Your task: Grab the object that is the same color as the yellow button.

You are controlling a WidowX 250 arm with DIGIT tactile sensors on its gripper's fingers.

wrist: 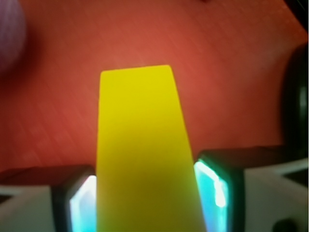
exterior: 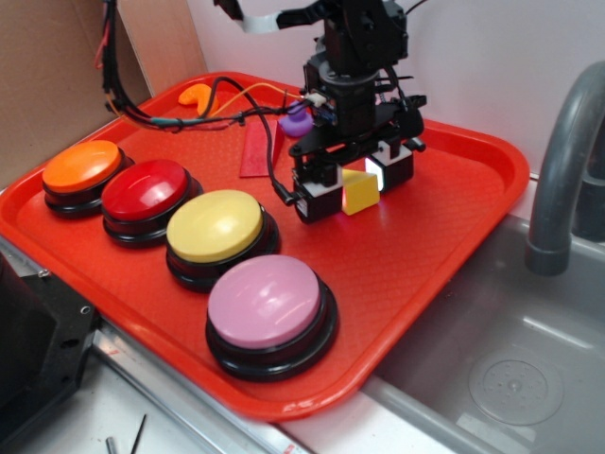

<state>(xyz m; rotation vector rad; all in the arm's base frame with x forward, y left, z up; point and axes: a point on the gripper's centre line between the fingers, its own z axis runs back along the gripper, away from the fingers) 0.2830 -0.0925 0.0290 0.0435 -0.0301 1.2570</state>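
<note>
Right up front on my red tray point(exterior: 444, 236) I see the pink button point(exterior: 269, 305). Next back is the yellow button point(exterior: 216, 227), then the red button point(exterior: 146, 192) and the orange button point(exterior: 82, 167). Past them, near the tray's middle, my gripper point(exterior: 357, 186) squeezes the yellow wedge block point(exterior: 360, 192) between its two fingers point(wrist: 212, 191), touching both sides. Farther back lie a flat red rectangle point(exterior: 255, 151), a purple piece point(exterior: 296, 121) and an orange crescent point(exterior: 196, 95).

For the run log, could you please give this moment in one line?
gripper: shut on yellow wedge | place: red tray | yellow button: untouched
</note>
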